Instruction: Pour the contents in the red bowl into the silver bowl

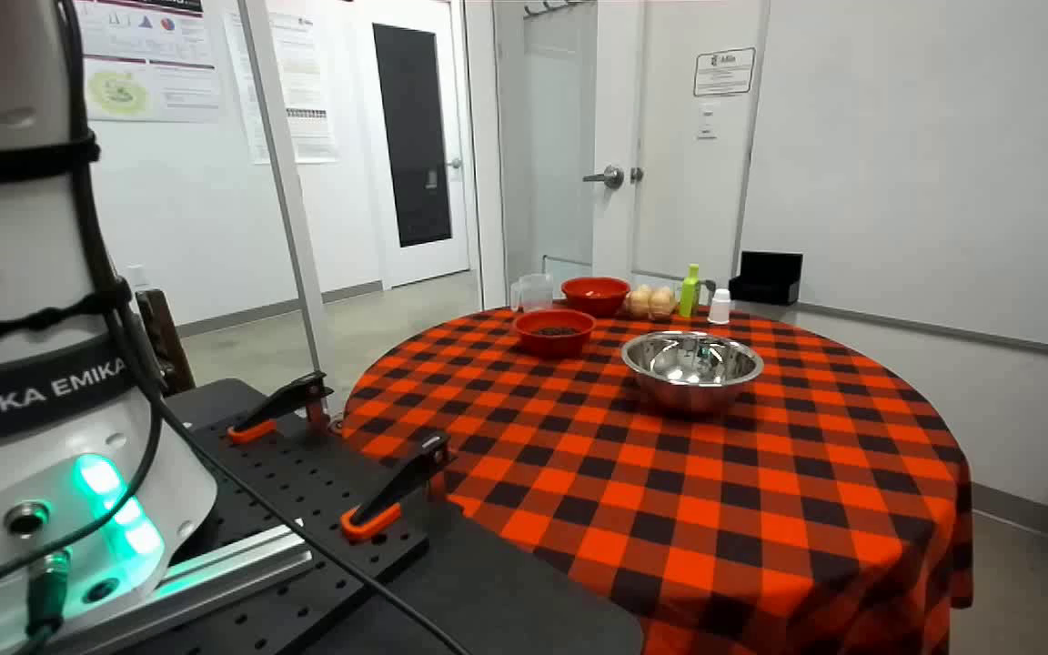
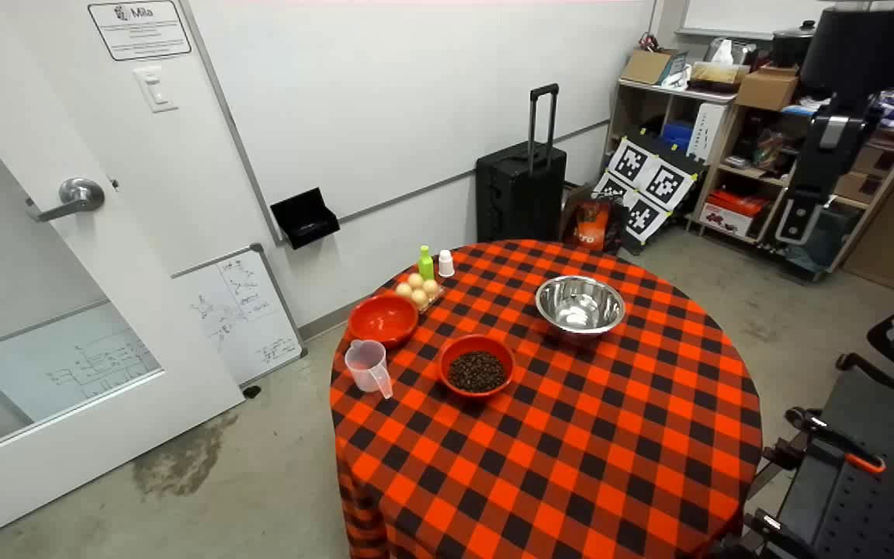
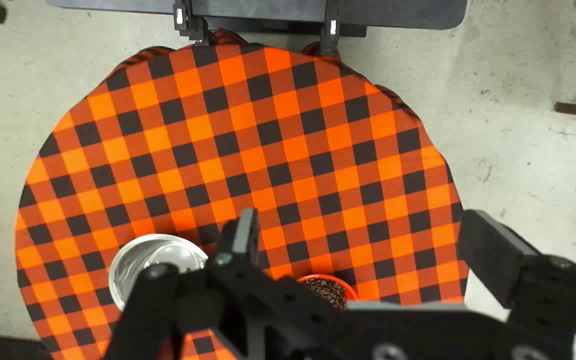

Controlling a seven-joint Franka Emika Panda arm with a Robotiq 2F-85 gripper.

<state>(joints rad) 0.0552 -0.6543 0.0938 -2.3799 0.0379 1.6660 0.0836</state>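
The red bowl, holding dark coffee beans, stands upright on the checked tablecloth in both exterior views [image 1: 553,347] [image 2: 478,344]. In the wrist view, part of the red bowl [image 3: 351,291] shows low, the rest hidden behind the gripper. The shiny silver bowl stands beside it in both exterior views [image 1: 692,397] [image 2: 559,299]; no contents show inside. In the wrist view, the silver bowl [image 3: 124,270] is at lower left, partly covered by the gripper. My gripper [image 3: 360,220] is wide open and empty, high above the table. It also hangs at upper right in an exterior view [image 2: 798,221].
A brighter orange-red bowl [image 2: 383,320] and a clear measuring jug [image 2: 367,365] stand close beside the red bowl. Several eggs [image 2: 418,292], a green bottle [image 2: 425,264] and a white cup [image 2: 445,264] stand near the table's edge. Clamps [image 1: 397,491] sit on the robot's base plate.
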